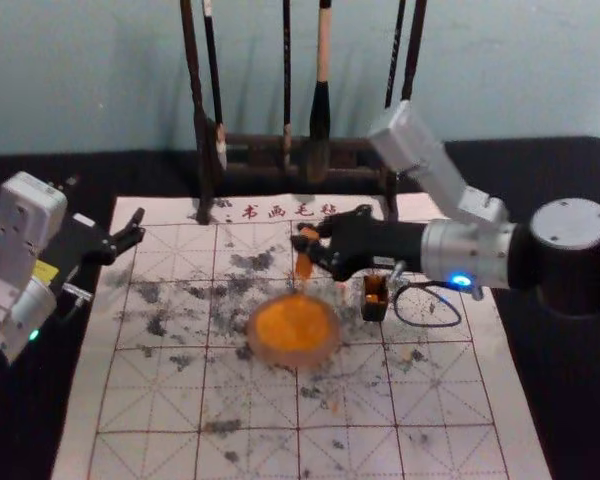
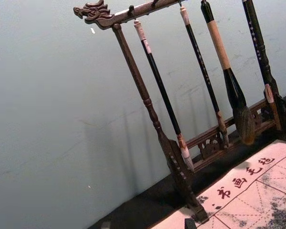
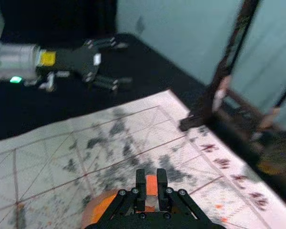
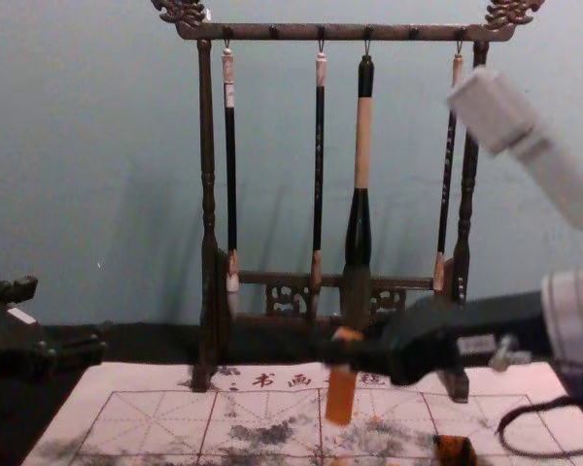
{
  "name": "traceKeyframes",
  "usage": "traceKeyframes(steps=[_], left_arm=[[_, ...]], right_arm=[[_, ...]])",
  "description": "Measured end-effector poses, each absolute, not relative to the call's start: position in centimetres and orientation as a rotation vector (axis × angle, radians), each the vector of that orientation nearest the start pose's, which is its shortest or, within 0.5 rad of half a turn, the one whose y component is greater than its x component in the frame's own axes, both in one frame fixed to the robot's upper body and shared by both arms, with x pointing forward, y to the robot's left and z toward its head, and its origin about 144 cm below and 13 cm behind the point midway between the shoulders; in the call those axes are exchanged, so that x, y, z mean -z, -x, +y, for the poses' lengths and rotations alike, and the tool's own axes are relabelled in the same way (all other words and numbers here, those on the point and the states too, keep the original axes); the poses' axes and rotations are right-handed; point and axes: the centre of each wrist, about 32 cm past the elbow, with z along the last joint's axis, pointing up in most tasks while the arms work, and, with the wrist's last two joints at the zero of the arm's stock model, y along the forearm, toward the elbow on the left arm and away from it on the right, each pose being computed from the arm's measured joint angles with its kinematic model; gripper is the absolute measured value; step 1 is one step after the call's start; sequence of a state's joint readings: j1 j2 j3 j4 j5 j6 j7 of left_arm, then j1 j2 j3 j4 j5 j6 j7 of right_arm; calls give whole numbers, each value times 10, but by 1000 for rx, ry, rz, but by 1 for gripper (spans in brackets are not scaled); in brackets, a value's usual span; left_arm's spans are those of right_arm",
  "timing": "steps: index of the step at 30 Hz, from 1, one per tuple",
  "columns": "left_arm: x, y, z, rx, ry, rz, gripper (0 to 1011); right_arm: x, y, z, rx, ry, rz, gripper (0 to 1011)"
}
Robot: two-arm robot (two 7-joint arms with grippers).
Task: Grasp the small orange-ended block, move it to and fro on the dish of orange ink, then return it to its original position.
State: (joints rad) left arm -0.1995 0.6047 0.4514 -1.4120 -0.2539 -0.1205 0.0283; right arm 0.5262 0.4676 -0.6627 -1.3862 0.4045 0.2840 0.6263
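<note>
My right gripper [image 1: 308,242] is shut on the small orange-ended block [image 1: 303,266], which points down just beyond the far rim of the dish of orange ink [image 1: 293,330]. In the chest view the block [image 4: 340,396] hangs nearly upright from the right gripper [image 4: 345,351], over the mat. The right wrist view has the block's orange top [image 3: 151,185] between the fingertips of the right gripper [image 3: 151,187], with part of the dish [image 3: 91,210] beside them. My left gripper [image 1: 130,236] stays parked open at the left; its tips edge into the left wrist view.
A small dark holder [image 1: 375,298] with orange inside stands right of the dish, near a looped black cable [image 1: 427,324]. The ink-stained gridded mat [image 1: 150,400] lies under them. Behind stands a wooden rack [image 4: 206,194] with hanging brushes.
</note>
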Motion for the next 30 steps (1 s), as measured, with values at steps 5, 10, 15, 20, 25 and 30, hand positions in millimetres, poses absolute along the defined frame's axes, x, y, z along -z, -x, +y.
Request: traceKeyframes(steps=[5, 10, 15, 20, 25, 30], left_arm=[[-1140, -489, 310, -1248, -304, -285, 1001], [-1140, -489, 310, -1248, -305, -285, 1001], [-1140, -489, 310, -1248, -304, -285, 1001], [-1140, -489, 310, -1248, -304, -285, 1001], [-1140, -489, 310, -1248, -304, -285, 1001], [-1140, -489, 310, -1248, -304, -285, 1001]], right_arm=[[-1226, -535, -221, 617, 335, -2, 123], [-1233, -514, -231, 729, 319, -29, 123], [-1233, -497, -238, 795, 322, -29, 123], [-1228, -480, -244, 842, 334, -3, 123], [-1221, -468, -247, 862, 340, 28, 123], [-1215, -462, -248, 867, 349, 58, 124]])
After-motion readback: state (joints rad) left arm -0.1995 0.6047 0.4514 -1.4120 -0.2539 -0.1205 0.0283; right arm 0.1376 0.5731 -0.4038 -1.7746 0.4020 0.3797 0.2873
